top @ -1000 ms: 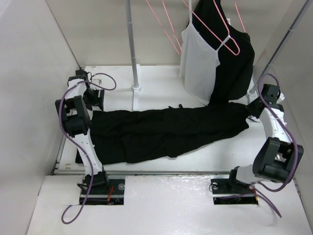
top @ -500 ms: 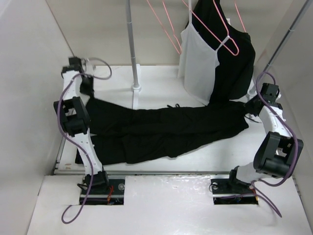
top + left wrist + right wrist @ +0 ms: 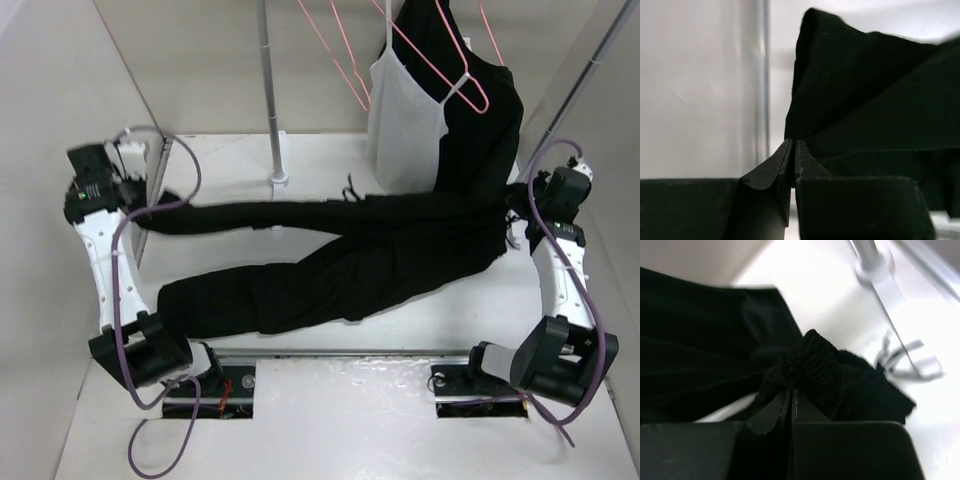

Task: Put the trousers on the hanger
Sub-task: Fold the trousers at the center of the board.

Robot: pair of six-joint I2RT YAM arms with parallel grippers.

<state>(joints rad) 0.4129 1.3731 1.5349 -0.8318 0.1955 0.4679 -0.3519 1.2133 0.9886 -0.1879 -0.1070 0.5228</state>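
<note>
Your left tool (image 3: pixel 140 215) is out at 9 o'clock, lifted off the worktop (image 3: pixel 330 165), and it is clenched on the cuff end of one leg of the trousers (image 3: pixel 400 250). In the left wrist view the two fingers (image 3: pixel 782 160) are pressed flat together, with black cloth rising straight from their tips.

Your right tool (image 3: pixel 516 205) sits at 3 o'clock, clamped on the gathered elastic waistband. The right wrist view shows the ruched band bunched right at the fingertips.

Between your two tools the upper leg runs as a narrow, nearly straight strip from 9 o'clock across to 3 o'clock, passing just in front of the foot of the metal pole (image 3: pixel 268 90). The other leg is slack. It lies flat on the worktop and trails off toward 7 o'clock, with its cuff near the front rail.

The hanger (image 3: pixel 360 92) hangs bare up at 12 o'clock, pink wire only, well apart from the trousers. Just to its right hangs the white camisole (image 3: pixel 405 130), and beside that the black top (image 3: pixel 480 140), whose hem comes down close to the waistband at your right tool.
</note>
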